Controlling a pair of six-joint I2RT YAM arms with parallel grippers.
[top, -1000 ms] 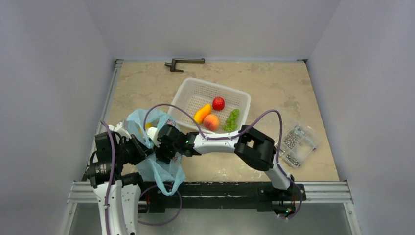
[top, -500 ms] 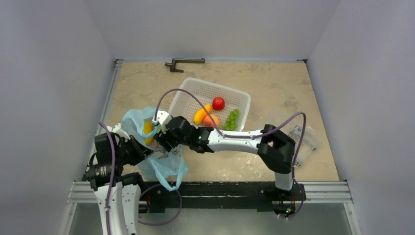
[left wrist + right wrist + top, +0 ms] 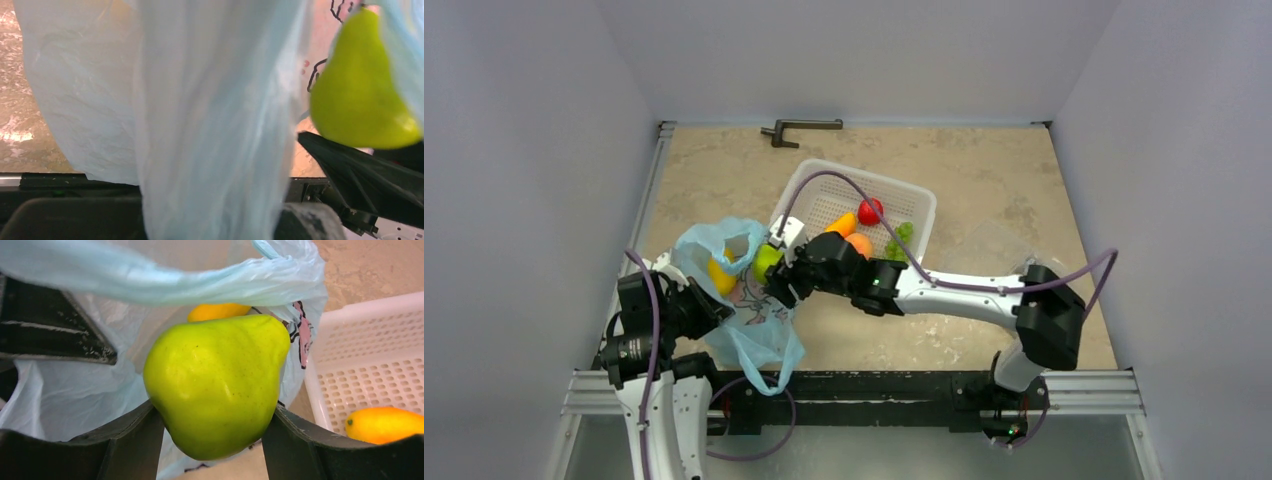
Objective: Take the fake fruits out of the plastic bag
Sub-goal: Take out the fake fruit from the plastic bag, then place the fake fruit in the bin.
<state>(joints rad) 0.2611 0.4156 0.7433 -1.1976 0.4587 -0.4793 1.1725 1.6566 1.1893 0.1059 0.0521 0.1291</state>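
The right arm (image 3: 964, 295) is made of smooth white link shells set between chunky black joint housings; the elbow housing (image 3: 1049, 322) is boxy with rounded corners. A thin purple cable (image 3: 824, 180) runs along this arm in loose loops. The left arm (image 3: 639, 335) has black cylindrical motor housings above a white lower shell, and a second purple cable (image 3: 657, 310) of its own. The right gripper (image 3: 772, 268) has matte black, angular fingers (image 3: 310, 445) with flat faces. A small white block (image 3: 786, 230) sits at its wrist.

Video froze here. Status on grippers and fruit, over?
Left gripper shut on plastic bag, holding it open. Right gripper shut on green fruit, at bag mouth. Yellow fruit inside bag. Bag edge drapes above green fruit.
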